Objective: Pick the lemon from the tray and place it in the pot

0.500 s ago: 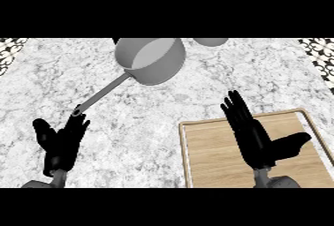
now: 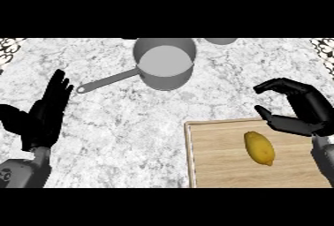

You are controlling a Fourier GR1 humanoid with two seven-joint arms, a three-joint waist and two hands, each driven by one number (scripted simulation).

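Marbled grey-white tabletop [image 2: 130,132]. Wooden tray [image 2: 215,167] at 5 o'clock, lemon [image 2: 259,148] lying on it. Pot [image 2: 164,62] at 12, handle toward 8. Right hand [image 2: 300,112] curled, holding nothing, above tray's far edge. Left hand [image 2: 46,112] at 9, fingers straight.

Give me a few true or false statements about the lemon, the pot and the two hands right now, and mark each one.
1. The lemon lies on the tray. True.
2. The right hand is curled round the lemon. False: it hangs above the tray's far right corner with bent fingers, apart from the lemon, holding nothing.
3. The pot has something in it. False: only its bare inside shows.
4. The left hand is open, at the view's left, away from tray and pot. True.
5. The pot's handle points toward the tray. False: it points toward the left hand.
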